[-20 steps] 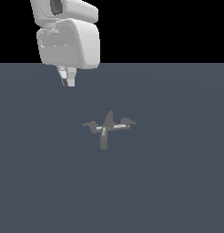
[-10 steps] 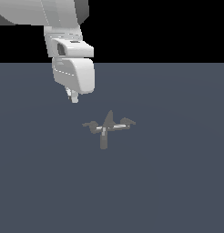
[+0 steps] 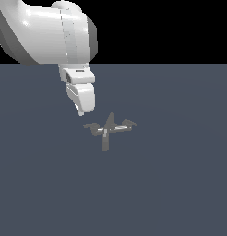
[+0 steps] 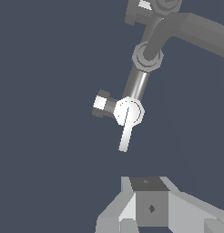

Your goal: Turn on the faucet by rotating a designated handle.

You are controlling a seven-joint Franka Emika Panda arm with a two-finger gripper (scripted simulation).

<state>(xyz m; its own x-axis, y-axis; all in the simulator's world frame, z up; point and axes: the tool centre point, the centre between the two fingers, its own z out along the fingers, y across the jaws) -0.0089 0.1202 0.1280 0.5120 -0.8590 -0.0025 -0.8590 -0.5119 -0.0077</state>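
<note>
White blocky hand (image 3: pixel 81 109) of the Panda hovering just above and beside the tiny dull-grey metal faucet (image 3: pixel 109 127), not touching anything. Finger state: cannot tell; exterior view shows only one narrow tip edge-on, wrist view shows just the grey finger bases at frame edge. Nothing held. Faucet sitting low on the flat slate-grey tabletop (image 3: pixel 180 184), pointed centre upright, straight spout bar (image 3: pixel 105 142) running toward the exterior camera. Target is the short dark-grey handle with blocky drooping end (image 3: pixel 91 126); sits on the hand's side of the faucet, slightly below the fingertips and a little toward the exterior view's right of them. Opposite arm with raised wedge tip (image 3: pixel 129 123) lies on the far side of the centre post, well clear of the hand. Handle long axis roughly horizontal, radiating out from the post toward the hand. Judgement: still in approach; needs a short drop and slight shift to bring the fingers against the blocky end, then a push tangential to the post. Risk: fixture far smaller than the hand, easy to clip the post or spout instead.
</note>
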